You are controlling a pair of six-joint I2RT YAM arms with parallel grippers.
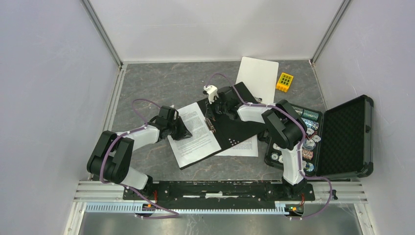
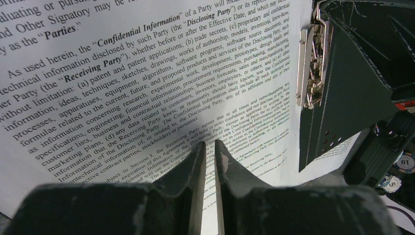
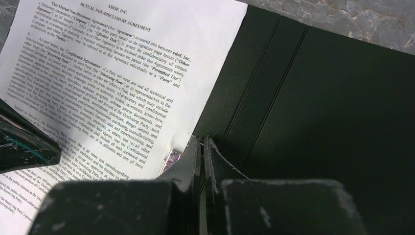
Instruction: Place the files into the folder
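The folder (image 1: 240,125) lies open in the middle of the table, black inside up, with its metal clip (image 1: 211,122) along the spine. One printed sheet (image 1: 198,142) lies on its left half, also in the left wrist view (image 2: 147,73) and the right wrist view (image 3: 122,73). A second printed sheet (image 1: 244,147) sticks out from under the folder's near right edge. My left gripper (image 1: 185,131) is shut, tips down on the first sheet (image 2: 210,143). My right gripper (image 1: 211,113) is shut with its tips at the clip (image 3: 200,138). I cannot tell if it pinches the clip.
A blank white clipboard (image 1: 257,73) lies at the back beside a small yellow block (image 1: 285,81). An open black foam-lined case (image 1: 342,137) with poker chips (image 1: 306,142) stands at the right, close to the folder. Walls enclose the table.
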